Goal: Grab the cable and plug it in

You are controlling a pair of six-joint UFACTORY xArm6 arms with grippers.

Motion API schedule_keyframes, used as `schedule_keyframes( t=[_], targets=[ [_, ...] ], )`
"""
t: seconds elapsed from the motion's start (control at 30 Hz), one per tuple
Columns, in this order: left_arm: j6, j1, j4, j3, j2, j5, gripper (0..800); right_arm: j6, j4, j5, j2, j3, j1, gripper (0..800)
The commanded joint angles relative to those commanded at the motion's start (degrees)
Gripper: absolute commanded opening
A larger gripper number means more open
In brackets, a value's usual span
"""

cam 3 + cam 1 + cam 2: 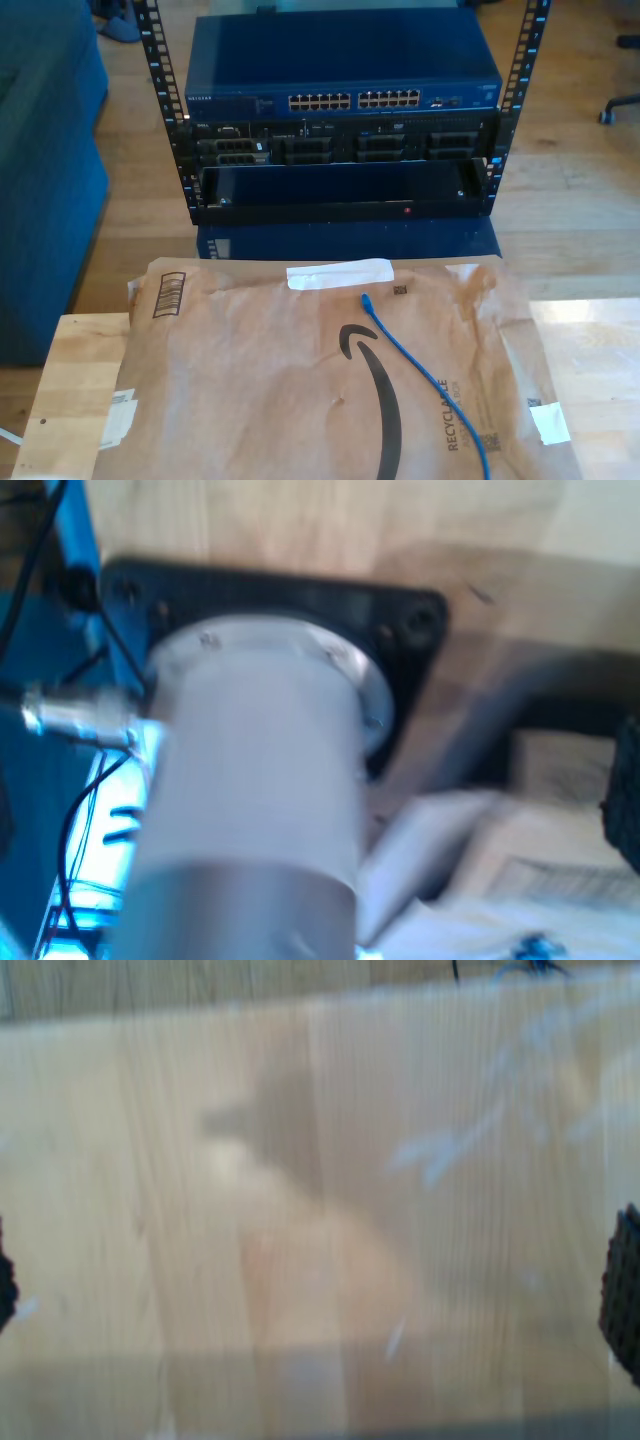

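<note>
The cable (420,365) is thin and bright blue. It lies loose across a brown paper mailer (260,400), running from its small plug (366,298) near the mailer's far edge toward the exterior view's lower right. The blurred second wrist view looks down on bare wood, where my second gripper (315,1295) is open, with a dark pad (625,1295) at each side edge and nothing between them. My first gripper (318,800) also looks open, with one dark pad (628,790) at the picture's edge. It faces a grey arm base (260,780) on a black plate (400,620).
Beyond the mailer stands a rack (340,130) holding a blue network switch (345,60) with rows of ports (355,101) and black units below. The wooden table (75,380) shows at the exterior view's left. A blue couch (45,180) is further left.
</note>
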Motion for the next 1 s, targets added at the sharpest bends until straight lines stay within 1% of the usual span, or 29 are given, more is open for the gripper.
schedule_keyframes(
  t=[0.03, 0.13, 0.2, 0.23, 0.3, 0.33, 0.4, 0.43, 0.5, 0.57, 0.63, 0.7, 0.77, 0.87, 0.93, 1.0],
  targets=[
    [-4.75, -4.92, -1.85, -1.76, 0.0, 0.7, 800, 3.78, 0.0, 0.44, 0.62, -0.88, 3.25, 792],
    [-20.57, -19.69, -8.44, -6.33, 1.05, 0.53, 800, 16.53, 0.18, 0.62, 2.99, -2.55, 13.54, 792],
    [-30.86, -30.95, -9.23, -7.47, 2.11, 0.35, 800, 25.14, 0.88, 0.53, 6.07, -3.69, 20.57, 792],
    [-36.04, -36.66, -9.23, -7.82, 2.64, -0.09, 800, 28.66, 2.2, 0.53, 7.91, -4.92, 23.65, 792],
    [-46.07, -47.3, -9.23, -8.44, 4.4, -2.64, 800, 34.11, 7.3, 0.53, 10.81, -7.3, 27.43, 793],
    [-49.93, -51.43, -9.23, -9.05, 5.71, -4.31, 800, 36.66, 10.9, 0.18, 12.22, -8.26, 28.13, 793],
    [-55.56, -58.37, -9.23, -9.85, 8.7, -7.3, 800, 40.53, 18.55, -0.18, 14.77, -10.46, 28.57, 794],
    [-57.58, -61.27, -9.23, -10.46, 9.58, -8.44, 800, 41.14, 21.63, -0.26, 16.62, -11.96, 28.75, 793],
    [-61.01, -65.49, -9.23, -11.25, 11.69, -10.55, 800, 41.41, 24.7, -0.26, 21.1, -15.38, 28.75, 794],
    [-63.65, -68.92, -9.32, -11.69, 13.63, -13.19, 800, 42.29, 25.41, -0.26, 24.44, -17.85, 28.75, 794],
    [-65.58, -72.7, -9.32, -12.04, 14.68, -16.44, 800, 42.11, 25.32, -2.2, 27.6, -20.66, 28.75, 794],
    [-67.43, -75.52, -9.32, -12.22, 16.26, -19.52, 800, 42.02, 25.14, -7.91, 29.63, -21.71, 28.84, 794],
    [-69.1, -75.96, -9.41, -12.66, 18.11, -21.1, 800, 42.02, 24.97, -15.82, 31.12, -21.54, 28.75, 794],
    [-71.38, -76.13, -9.41, -12.92, 18.46, -21.27, 800, 42.2, 24.97, -21.63, 33.23, -21.54, 28.84, 794],
    [-72.97, -76.13, -9.41, -13.19, 18.46, -21.8, 800, 42.64, 25.05, -22.15, 35.16, -21.63, 30.07, 793],
    [-73.32, -76.04, -9.32, -13.54, 18.46, -22.07, 800, 45.01, 24.7, -22.24, 37.54, -21.71, 32.7, 792]
  ],
)
